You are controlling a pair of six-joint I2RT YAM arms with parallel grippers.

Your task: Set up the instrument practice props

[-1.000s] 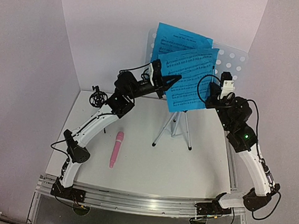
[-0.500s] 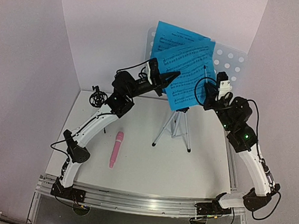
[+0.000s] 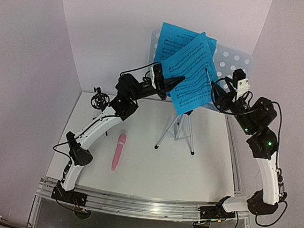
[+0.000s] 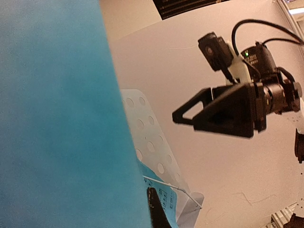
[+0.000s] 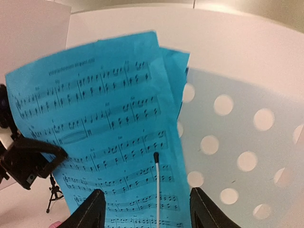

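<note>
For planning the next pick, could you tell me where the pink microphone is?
In the top view, the pink microphone lies on the table, left of the silver tripod and just right of the left arm.

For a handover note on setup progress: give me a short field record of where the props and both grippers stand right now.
front music sheet: tilted against the music stand, pinched at its left edge by the left gripper
back music sheet: on the stand, behind the front one
right gripper: open, facing the front sheet, holding nothing
pink microphone: lying on the table
mic holder: upright at the table's back left, empty
</note>
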